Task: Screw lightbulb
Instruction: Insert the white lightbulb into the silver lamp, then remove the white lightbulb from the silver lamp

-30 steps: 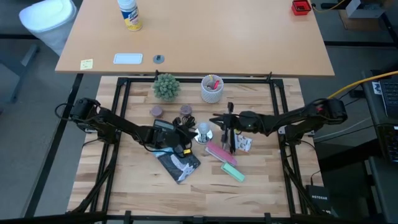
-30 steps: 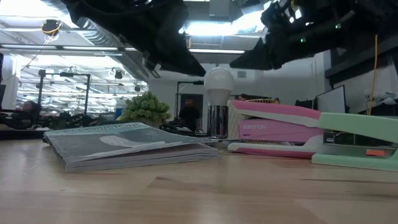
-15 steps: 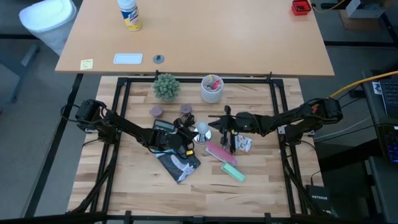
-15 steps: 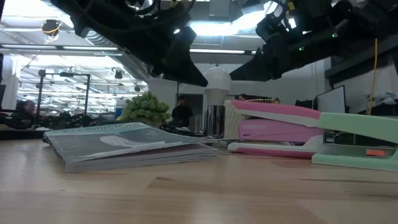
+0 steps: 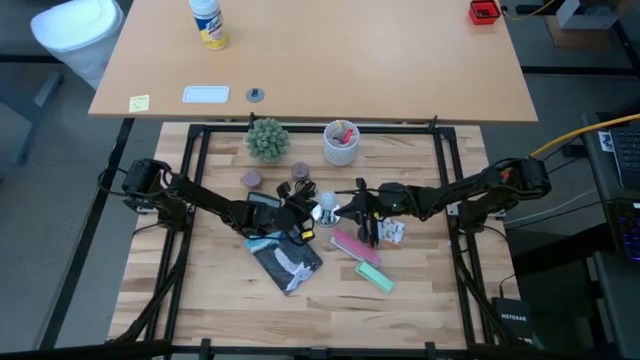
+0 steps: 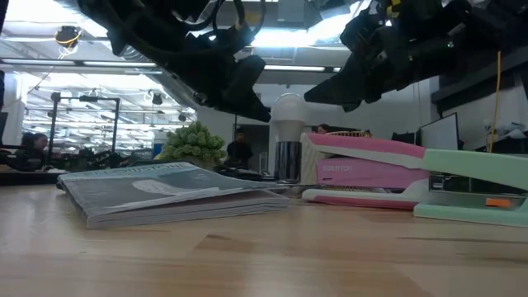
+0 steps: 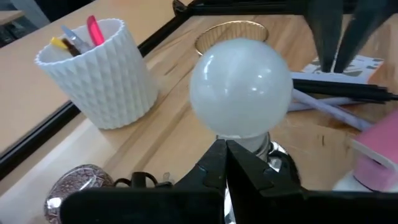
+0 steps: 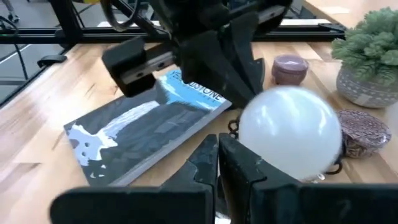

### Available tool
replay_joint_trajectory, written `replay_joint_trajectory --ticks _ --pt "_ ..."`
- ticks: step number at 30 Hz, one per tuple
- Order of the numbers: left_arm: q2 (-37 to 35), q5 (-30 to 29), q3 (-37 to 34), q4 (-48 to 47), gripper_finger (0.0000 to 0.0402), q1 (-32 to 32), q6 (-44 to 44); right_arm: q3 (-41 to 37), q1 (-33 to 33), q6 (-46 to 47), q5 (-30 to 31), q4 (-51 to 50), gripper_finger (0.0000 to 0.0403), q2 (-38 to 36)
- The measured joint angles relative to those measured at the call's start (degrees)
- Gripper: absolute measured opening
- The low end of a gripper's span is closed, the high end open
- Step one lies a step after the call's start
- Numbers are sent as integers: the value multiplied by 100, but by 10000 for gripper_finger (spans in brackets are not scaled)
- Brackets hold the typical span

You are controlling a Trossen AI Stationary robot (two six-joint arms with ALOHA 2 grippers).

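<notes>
**Closing in on the bulb from both sides**

The bulb (image 5: pixel 326 209) is seen standing upright near the middle of the counter (image 5: pixel 420 290), white globe on top and a shiny metal base below. In the low view it (image 6: pixel 289 111) is framed by the two dark arms overhead, with the book (image 6: pixel 169 191) to one side and the pink stapler (image 6: pixel 367 172) to the other.

The left pincer (image 5: pixel 303 213) is parked just beside the bulb, over the far corner of the book (image 5: pixel 287 261). In its wrist view the fingers (image 7: pixel 214 167) are pressed together right under the globe (image 7: pixel 241 87), so it's clenched on nothing.

The right pincer (image 5: pixel 352 207) is just beside the bulb on the opposite side. Its fingers (image 8: pixel 239 163) are likewise shut tight with the globe (image 8: pixel 290 130) right behind them; contact can't be judged.

A white cup (image 5: pixel 341 143) and a small plant (image 5: pixel 267 138) are set near the back edge, and a green stapler (image 5: pixel 375 276) lies toward the front.
</notes>
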Motion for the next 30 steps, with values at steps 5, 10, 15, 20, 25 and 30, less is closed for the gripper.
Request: replay_joint_trajectory --ticks 5,10,15,20,25,30 --pt "0 5 -1 -34 1 -15 4 -1 -7 1 -32 123 19 0" --pt "-18 17 -1 -68 1 -147 98 0 -7 13 -71 132 19 -112" --pt "-313 -46 -2 -67 1 -245 248 1 -7 106 -271 104 19 -470" --pt "-811 -139 -2 -47 1 -326 621 -1 -11 86 -290 89 19 -1033" --pt "-1270 -137 -2 -57 1 -383 982 1 -13 -145 -290 48 19 -1645" --pt "-1453 -141 -2 -103 1 -349 1301 -1 -13 -204 -218 -351 19 -2088"
